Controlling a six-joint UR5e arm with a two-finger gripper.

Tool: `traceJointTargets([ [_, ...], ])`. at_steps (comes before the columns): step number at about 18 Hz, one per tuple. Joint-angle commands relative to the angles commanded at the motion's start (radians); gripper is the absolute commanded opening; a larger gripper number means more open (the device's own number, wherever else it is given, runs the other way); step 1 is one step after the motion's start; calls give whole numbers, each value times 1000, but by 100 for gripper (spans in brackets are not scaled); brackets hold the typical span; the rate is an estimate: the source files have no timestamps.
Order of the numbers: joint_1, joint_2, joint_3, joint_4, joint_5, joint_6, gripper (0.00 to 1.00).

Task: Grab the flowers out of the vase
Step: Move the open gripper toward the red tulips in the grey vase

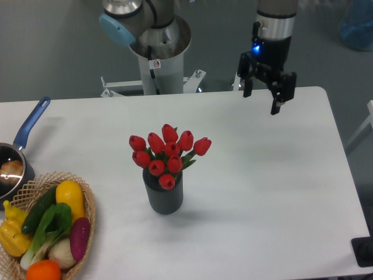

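The hand (260,99) is seen high over the far right part of the surface (280,175), fingers spread wide and nothing held between them, a stance judged ready for closing around stems. The flowers (168,153) are stood upright in the vase (164,196) near the middle of the surface, well apart from the hand, buds packed above the rim so a grasp from above or the side looks open. At the near left, a wicker basket (88,211) of vegetables and a saucepan (20,147) are kept out of the path.
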Motion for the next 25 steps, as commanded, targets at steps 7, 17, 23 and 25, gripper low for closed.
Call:
traceJointTargets([
  [7,-41,-6,-35,-5,-5,-130,100],
  [17,-84,-67,-34,-38,-51,-359,100],
  [23,-81,-89,-31,-58,-135,-359,100],
  [25,-89,-139,-14,-49,-196,-353,100],
])
